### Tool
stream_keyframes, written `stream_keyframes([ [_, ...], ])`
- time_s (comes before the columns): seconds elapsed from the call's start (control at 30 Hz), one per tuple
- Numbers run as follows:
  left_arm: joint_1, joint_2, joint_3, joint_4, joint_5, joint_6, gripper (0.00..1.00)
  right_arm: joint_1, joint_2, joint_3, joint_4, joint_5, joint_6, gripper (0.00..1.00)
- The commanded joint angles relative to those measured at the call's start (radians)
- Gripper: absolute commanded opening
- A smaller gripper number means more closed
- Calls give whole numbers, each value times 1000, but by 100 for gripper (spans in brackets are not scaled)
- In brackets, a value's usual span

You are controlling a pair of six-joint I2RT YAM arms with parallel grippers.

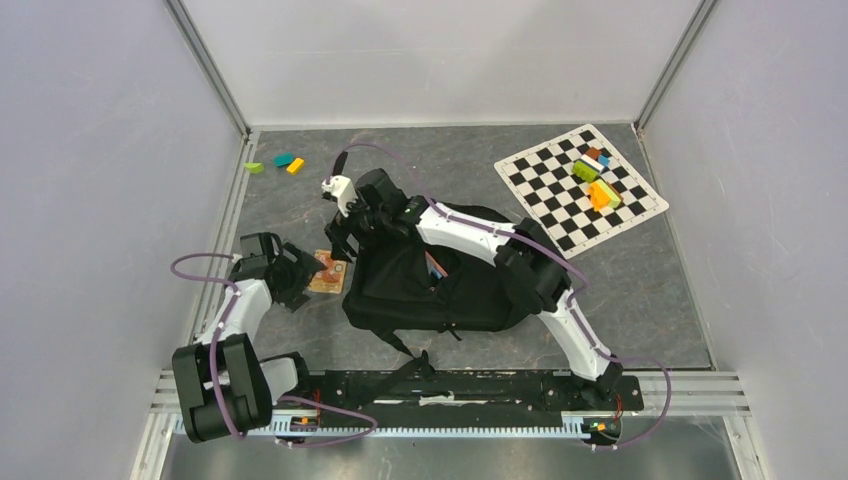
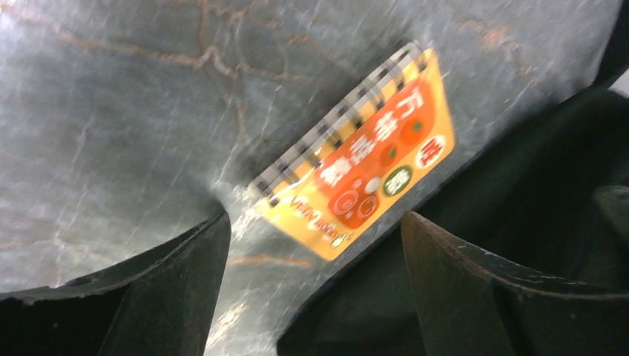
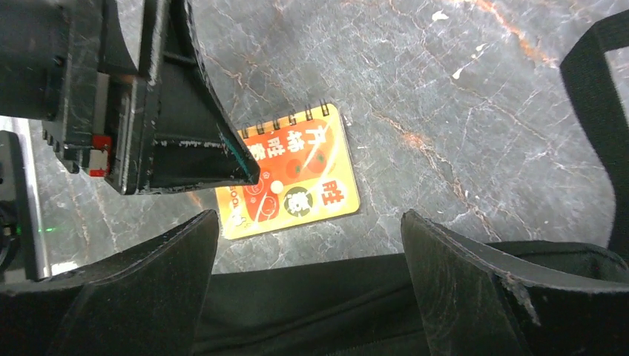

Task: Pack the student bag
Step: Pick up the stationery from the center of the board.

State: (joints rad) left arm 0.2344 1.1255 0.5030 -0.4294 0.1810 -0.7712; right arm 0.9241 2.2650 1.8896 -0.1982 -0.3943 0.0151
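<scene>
**Notebook Pickup: Left Arm Nearer**

The bag (image 1: 430,285) lies mid-counter (image 1: 450,170). The notebook (image 2: 356,159) lies flat just left of it, directly beneath the left gripper (image 2: 315,222), whose jaws are spread; its long axis runs diagonal to them. The right gripper (image 3: 310,219), likewise spread and empty, hovers beside.

Matt cloth student bag (image 1: 400,288), glossy notebook (image 2: 363,159)

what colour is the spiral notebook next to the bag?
Notebook: yellow-orange cover with a red panel, white characters. Clearest in right wrist view.
</scene>
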Motion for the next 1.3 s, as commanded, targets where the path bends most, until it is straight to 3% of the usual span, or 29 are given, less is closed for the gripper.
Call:
stream_keyframes([
  [0.0,6,46,-26,177,46,-74,87,5,65,99,73,-19,21,98],
  [0.17,6,105,-33,220,51,-77,80,6,132,130,92,-30,43,98],
  [0.37,5,190,-40,256,39,-64,72,7,95,18,164,-29,60,97],
  [0.57,5,295,6,279,14,-33,63,5,120,52,112,48,35,95],
  [0.87,-13,455,53,316,5,-31,32,4,4,-111,186,77,66,93],
  [1.07,-27,494,92,306,-6,-16,10,-50,-9,-106,187,119,145,94],
  [1.17,-29,497,121,288,3,0,2,-86,13,-78,181,97,165,96],
  [1.27,-30,491,161,263,29,24,2,-108,48,-34,157,74,166,96],
])
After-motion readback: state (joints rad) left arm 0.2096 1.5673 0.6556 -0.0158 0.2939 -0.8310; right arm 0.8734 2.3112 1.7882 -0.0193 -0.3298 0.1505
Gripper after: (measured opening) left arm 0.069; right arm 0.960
